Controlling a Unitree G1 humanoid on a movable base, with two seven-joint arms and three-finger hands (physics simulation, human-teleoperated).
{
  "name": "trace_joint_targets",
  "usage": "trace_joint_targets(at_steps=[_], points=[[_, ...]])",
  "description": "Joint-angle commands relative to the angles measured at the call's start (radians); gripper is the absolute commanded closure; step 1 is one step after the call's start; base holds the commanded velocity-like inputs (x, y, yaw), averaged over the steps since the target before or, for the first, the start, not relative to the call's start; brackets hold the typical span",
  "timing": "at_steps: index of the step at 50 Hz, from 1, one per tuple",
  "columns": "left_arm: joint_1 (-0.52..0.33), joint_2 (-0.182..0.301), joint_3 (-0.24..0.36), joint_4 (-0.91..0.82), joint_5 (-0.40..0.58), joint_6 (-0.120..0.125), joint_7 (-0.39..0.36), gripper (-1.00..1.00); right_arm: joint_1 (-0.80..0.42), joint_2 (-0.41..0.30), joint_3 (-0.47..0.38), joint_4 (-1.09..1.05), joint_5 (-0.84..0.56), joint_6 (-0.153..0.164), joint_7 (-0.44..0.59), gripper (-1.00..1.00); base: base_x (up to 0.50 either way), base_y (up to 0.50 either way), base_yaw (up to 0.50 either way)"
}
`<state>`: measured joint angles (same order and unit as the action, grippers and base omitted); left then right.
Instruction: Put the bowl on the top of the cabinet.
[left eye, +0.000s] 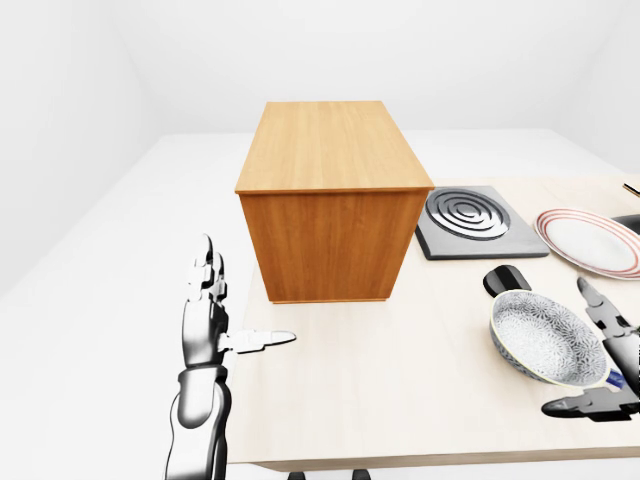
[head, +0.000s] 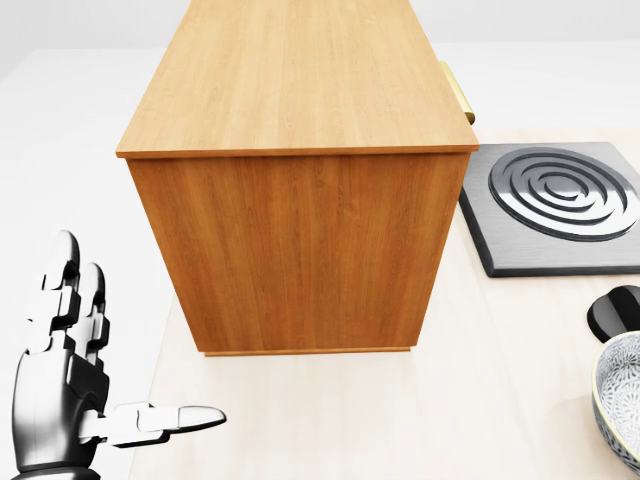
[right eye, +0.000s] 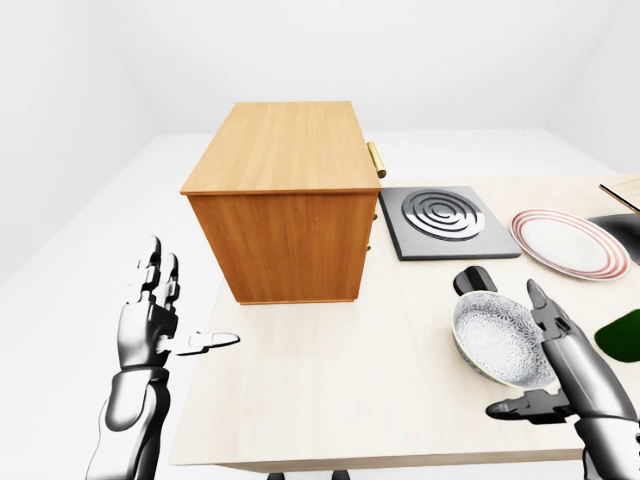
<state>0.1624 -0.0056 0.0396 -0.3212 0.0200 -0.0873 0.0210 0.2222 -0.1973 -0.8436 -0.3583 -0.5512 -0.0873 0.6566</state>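
Resting tilted on the table (right eye: 330, 400) at four o'clock from the wooden cabinet (right eye: 285, 200), the patterned bowl (right eye: 497, 338) sits beside the open right hand (right eye: 565, 375); the left hand (right eye: 150, 325) hovers open-fingered at eight o'clock.

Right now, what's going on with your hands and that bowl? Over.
Left robot hand open, empty. Right robot hand open beside bowl, no grip. Bowl tilted on table. Cabinet top bare. Path clear.
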Motion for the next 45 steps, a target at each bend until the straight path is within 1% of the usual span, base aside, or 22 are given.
trace_joint_targets(at_steps=[1,19,30,45], points=[[-0.001,0.000,-0.001,0.010,0.000,0.000,-0.002,-1.00,0.013,-0.009,0.023,0.114,-0.055,0.000,-0.060,-1.00,0.00,0.00,0.00],[0.003,0.001,-0.005,0.012,0.000,0.000,-0.006,-1.00,0.004,-0.032,0.076,0.176,-0.107,0.000,-0.113,-1.00,0.00,0.00,0.00],[-0.002,0.000,-0.005,0.014,0.002,0.000,-0.005,-1.00,-0.009,-0.033,0.093,0.115,-0.107,0.000,-0.070,-1.00,0.00,0.00,0.00],[-0.011,0.002,0.000,0.013,0.001,0.000,-0.001,-1.00,0.017,-0.006,0.126,0.129,-0.157,0.000,-0.072,-1.00,0.00,0.00,0.00]])
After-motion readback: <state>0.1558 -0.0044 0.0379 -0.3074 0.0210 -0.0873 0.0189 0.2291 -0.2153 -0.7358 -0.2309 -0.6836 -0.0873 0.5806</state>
